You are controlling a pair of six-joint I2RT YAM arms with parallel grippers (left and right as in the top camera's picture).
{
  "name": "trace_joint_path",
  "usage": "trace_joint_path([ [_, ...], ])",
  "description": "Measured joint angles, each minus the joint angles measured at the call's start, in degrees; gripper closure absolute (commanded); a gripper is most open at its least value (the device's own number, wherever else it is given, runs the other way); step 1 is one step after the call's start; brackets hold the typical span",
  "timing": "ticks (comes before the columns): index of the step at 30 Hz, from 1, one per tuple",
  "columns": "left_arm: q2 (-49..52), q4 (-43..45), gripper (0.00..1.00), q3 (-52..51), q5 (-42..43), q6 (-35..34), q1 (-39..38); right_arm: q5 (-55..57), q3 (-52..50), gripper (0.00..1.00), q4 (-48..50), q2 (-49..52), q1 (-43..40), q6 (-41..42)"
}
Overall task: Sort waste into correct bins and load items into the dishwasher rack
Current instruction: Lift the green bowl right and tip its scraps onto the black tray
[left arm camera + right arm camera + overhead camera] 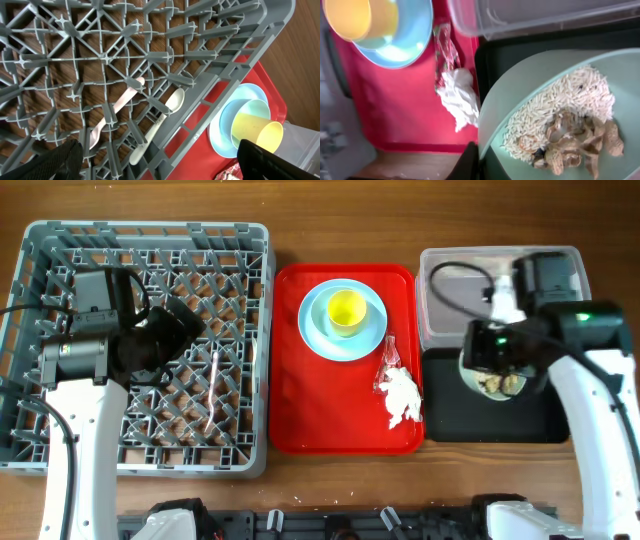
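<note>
– Pale green bowl [492,383], seen from above: where is it, and who has it?
– Your right gripper [497,365] has it, closed on the rim, directly over the black tray [540,425]. The clear tub [445,310] sits just beyond the hand. Your left gripper [172,332] hangs over the dishwasher rack [100,232], with cutlery [213,392] lying in the grid just beside it.
– Which step is that?
– I judge it the food scraps: the bowl is to be emptied into a bin before it goes to the rack. On the red tray [310,410], between your two hands, lie the napkin [403,398] and wrapper [388,358], with the yellow cup [346,310] on the blue plate [312,335].
– And the left wrist view?
– Fingers [55,160] are spread wide, nothing between them. Below the hand the spoon [172,101] and fork [120,102] rest among the pegs.
– The right wrist?
– Both fingers show at the bowl's near rim, one on each side. Rice [555,107] and brownish scraps [580,142] are heaped inside, loose and dry-looking. I can see none on the black tray. Next you need to tilt the bowl slowly, keeping its rim within the tray's walls, because loose grains could scatter.
</note>
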Motion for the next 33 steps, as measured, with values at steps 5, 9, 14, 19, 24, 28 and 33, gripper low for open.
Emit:
trace_joint_path([
  [5,0.00,0.02,0.00,0.00,-0.02,0.00,0.00,-13.20,-9.70,0.96,5.51,-0.09,-17.94,-9.90],
  [9,0.00,-0.04,0.00,0.00,0.00,0.00,0.00,-25.05,-18.56,0.96,15.28,-0.26,-28.61,-12.96],
  [14,0.00,0.00,0.00,0.00,0.00,0.00,0.00,-42.14,-26.93,0.96,18.62,-0.26,-34.03,-18.03],
  [19,0.00,-0.02,0.00,0.00,0.00,0.00,0.00,-55.65,-27.78,0.96,21.22,-0.26,-34.27,-20.37],
  [24,0.00,-0.02,0.00,0.00,0.00,0.00,0.00,-58.80,-27.78,0.96,22.60,-0.26,-34.27,-24.04],
  [28,0.00,-0.02,0.00,0.00,0.00,0.00,0.00,-59.14,-27.82,0.96,23.80,-0.26,-34.64,-26.95],
  [33,0.00,-0.02,0.00,0.00,0.00,0.00,0.00,-60.48,-30.47,0.96,22.86,-0.26,-42.53,-27.91],
])
